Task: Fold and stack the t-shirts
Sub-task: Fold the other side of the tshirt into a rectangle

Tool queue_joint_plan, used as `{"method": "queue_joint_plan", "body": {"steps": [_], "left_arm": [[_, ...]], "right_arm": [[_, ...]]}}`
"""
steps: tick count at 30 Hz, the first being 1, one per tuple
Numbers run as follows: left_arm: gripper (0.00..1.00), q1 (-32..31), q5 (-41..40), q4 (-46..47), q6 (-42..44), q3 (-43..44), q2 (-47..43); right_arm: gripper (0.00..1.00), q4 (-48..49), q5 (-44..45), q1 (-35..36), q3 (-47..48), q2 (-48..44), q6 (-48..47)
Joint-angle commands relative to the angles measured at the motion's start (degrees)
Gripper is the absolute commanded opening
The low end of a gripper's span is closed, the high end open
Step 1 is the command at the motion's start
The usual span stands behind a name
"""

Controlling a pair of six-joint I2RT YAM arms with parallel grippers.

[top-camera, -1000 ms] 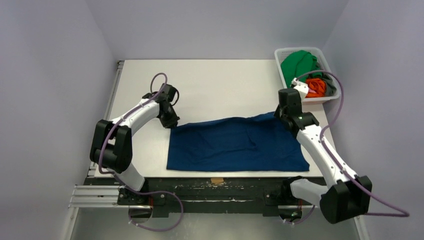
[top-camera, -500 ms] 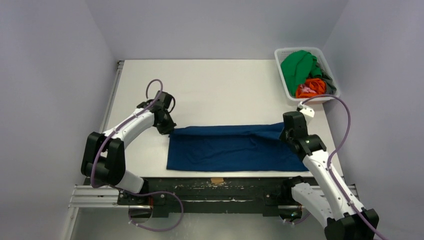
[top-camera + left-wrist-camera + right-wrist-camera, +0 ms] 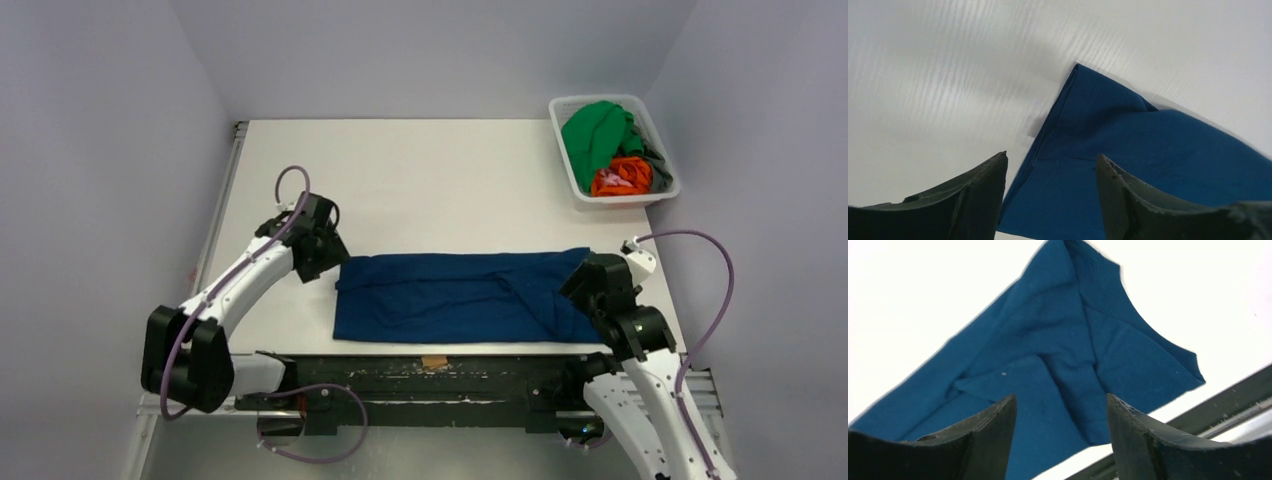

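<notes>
A navy blue t-shirt [image 3: 450, 295] lies folded into a long band near the table's front edge, its print hidden. My left gripper [image 3: 330, 268] hovers at the shirt's left end, open, with only cloth [image 3: 1148, 165] seen below between its fingers [image 3: 983, 195]. At the shirt's right end my right gripper [image 3: 582, 287] is open too, above the blue cloth [image 3: 1058, 355], holding nothing. Green [image 3: 595, 130], orange [image 3: 622, 177] and dark grey [image 3: 655, 160] t-shirts are bunched in the basket.
The white slotted basket [image 3: 556, 125] stands at the table's far right corner. The white table [image 3: 430, 180] stretches behind the shirt. A black rail [image 3: 430, 365] runs along the front edge, just below the shirt's near hem.
Both grippers drew the shirt's far edge toward the front, folding it narrower. Both have now opened and let go of the cloth.
</notes>
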Motion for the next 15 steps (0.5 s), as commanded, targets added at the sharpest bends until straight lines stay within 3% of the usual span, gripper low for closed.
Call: {"method": "queue_joint_plan", "body": {"steps": [1, 6, 11, 15], "left_arm": [[0.73, -0.36, -4.26, -3.02, -1.45, -2.16, -10.52], [1.00, -0.37, 6.62, 7.12, 0.43, -5.33, -16.00], [1.00, -1.32, 22.90, 19.94, 1.87, -5.23, -6.14], [1.00, -4.62, 24.47, 20.92, 2.97, -1.61, 4.75]], "right_arm": [[0.71, 1.46, 1.00, 0.05, 2.78, -6.88, 2.45], [0.79, 12.87, -5.86, 0.07, -1.56, -6.52, -0.24], [0.82, 22.36, -12.19, 0.07, -4.28, 5.80, -1.25], [0.82, 25.69, -11.20, 0.02, -2.55, 19.32, -5.25]]}}
